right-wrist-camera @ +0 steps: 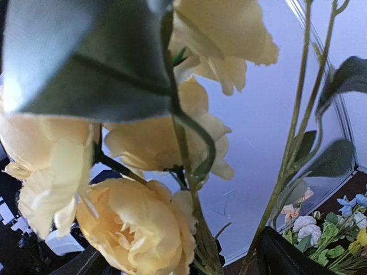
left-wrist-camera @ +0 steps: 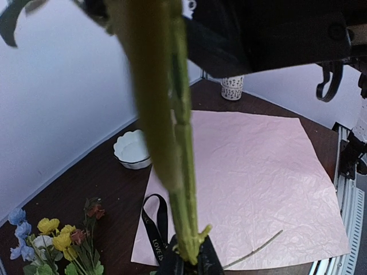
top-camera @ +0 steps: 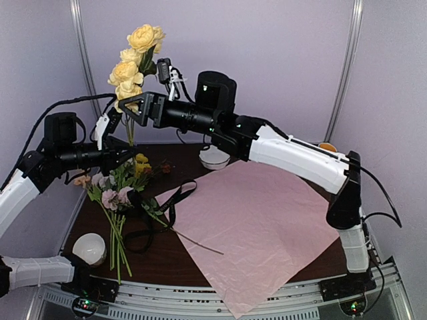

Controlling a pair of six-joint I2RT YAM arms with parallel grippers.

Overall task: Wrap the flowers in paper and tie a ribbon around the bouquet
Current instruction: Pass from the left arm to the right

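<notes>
Left fingers [left-wrist-camera: 190, 269]: pinched tight on the bottom of the yellow flower spray [top-camera: 130, 70], holding it upright above the bench [top-camera: 80, 223] so the blooms stand free for the other arm.
Right fingers [top-camera: 127, 107]: spread either side of the spray's stem just under the blooms. From the wrist view they look short of gripping it, though leaves hide the contact.
Likely reason: a handover, I judge, as the low grip leaves the upper stem bare for a second hold.
Remaining flowers [top-camera: 115, 190]: lying in a loose bunch at the bench's left side, stems toward the arm bases.
Paper [top-camera: 260, 223]: flat, pink face up, turned corner-on to the arms, which leaves a diagonal to lay stems along.
Ribbon [top-camera: 170, 203]: looped between the bunch and the paper, touching the sheet's left edge, and in neither grip.
Progress: early, with wrapping and tying not yet begun.
</notes>
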